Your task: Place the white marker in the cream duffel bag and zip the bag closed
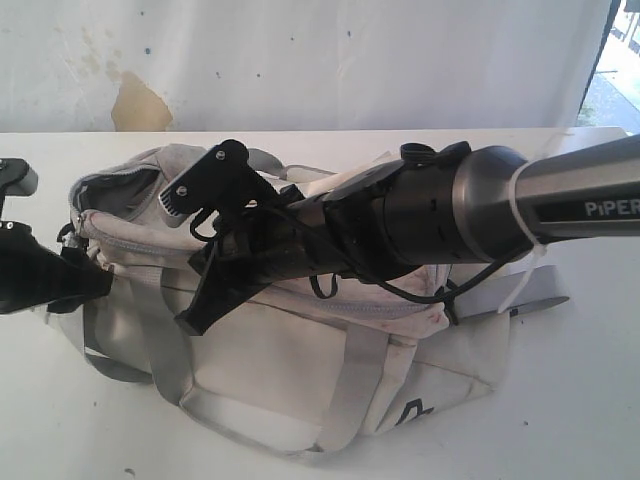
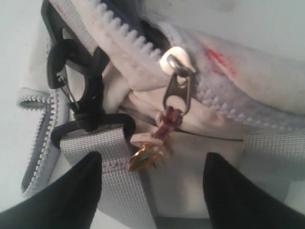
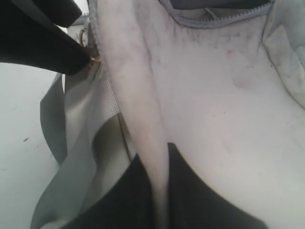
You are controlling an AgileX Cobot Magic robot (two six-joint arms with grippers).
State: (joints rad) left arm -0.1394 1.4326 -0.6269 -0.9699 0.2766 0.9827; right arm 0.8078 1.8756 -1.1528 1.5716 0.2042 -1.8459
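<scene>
Okay, I read this as the zip step. The cream fabric duffel bag (image 1: pixel 300 350) lies on the white counter (image 1: pixel 560 400). Its mouth gapes at the end nearest my left fingers (image 2: pixel 76 195), with dark lining showing. The slim white marker isn't visible in any view. It's probably inside already, but I can't confirm that; it could also be hidden under the right arm.

Left fingers are spread, nothing in them. The silver metal zipper pull (image 2: pixel 177 90) hangs between them, just beyond the tips. A reddish cord and a small gold ring (image 2: pixel 143 160) dangle from it, closer to the tips. A black plastic buckle (image 2: pixel 76 62) and grey webbing strap (image 2: pixel 109 152) sit beside one finger, close enough to snag.

Right fingers (image 3: pixel 133 200) are pressed together on a fold of the bag's cream fabric, which runs straight out from between the tips. That looks like the anchor for the pull.

Next move, as I judge it:
- Ease the left fingers forward until the pull tab is between them.
- Close on the tab, not the ring or cord.
- Draw it along the open run of teeth while the right fingers hold the fabric taut.

Risks: the soft bag bunching ahead of the slider, or a grip on the ring alone slipping.
</scene>
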